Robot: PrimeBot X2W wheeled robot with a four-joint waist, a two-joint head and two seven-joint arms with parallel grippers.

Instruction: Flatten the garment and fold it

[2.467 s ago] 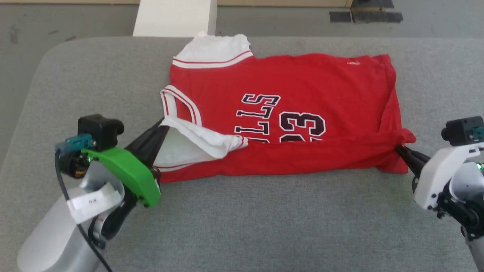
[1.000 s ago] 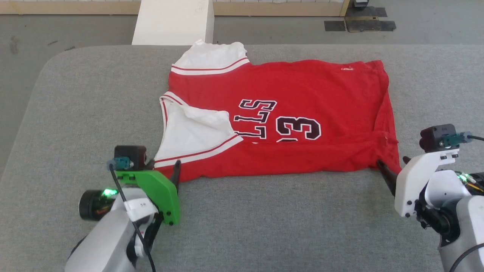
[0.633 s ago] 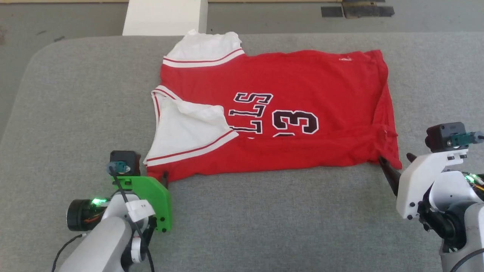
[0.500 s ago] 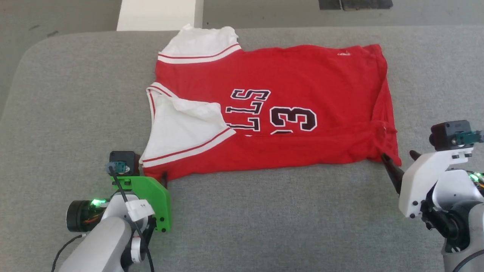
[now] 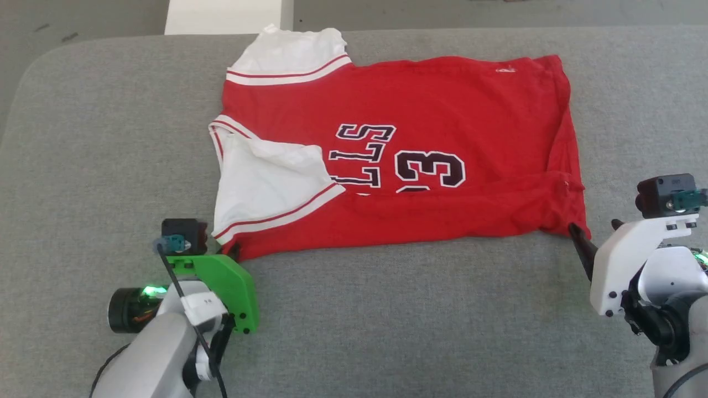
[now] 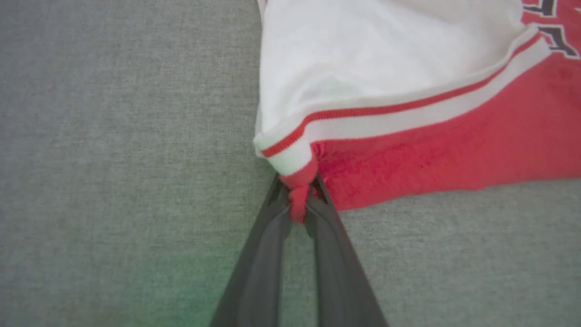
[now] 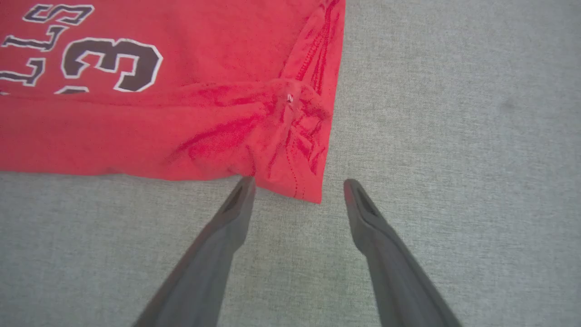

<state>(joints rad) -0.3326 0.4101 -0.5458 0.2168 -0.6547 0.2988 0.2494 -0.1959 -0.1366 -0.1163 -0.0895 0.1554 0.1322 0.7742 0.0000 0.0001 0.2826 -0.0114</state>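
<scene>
Now that my left gripper [image 6: 297, 200] has clamped onto the garment [image 5: 398, 166], pinching a tuft of red cloth just under the striped cuff of the folded-in white sleeve [image 5: 265, 182], where a second ago its fingers stood spread at that corner, I have one end of the near edge in hand. My right gripper [image 7: 298, 182] has not followed: its fingers stay wide apart, the crumpled hem corner [image 7: 295, 136] lying between their tips, nothing held. The jersey rests lettering-up on the grey padded table [image 5: 387, 331], ahead of me, collar end toward 9 o'clock and hem toward 3 o'clock, with my left grip at its 8 o'clock corner and my right fingers at its 4 o'clock corner. I judge the next fold should wait until the right side closes too, since lifting one corner alone would drag the shirt askew. Its far edge at 12 o'clock lies fairly straight, the other sleeve poking toward 11 o'clock near the table's far rim, a white block [image 5: 221, 16] beyond. Bare table lies open at 6 o'clock, with wide margins at 9 and 3 o'clock
</scene>
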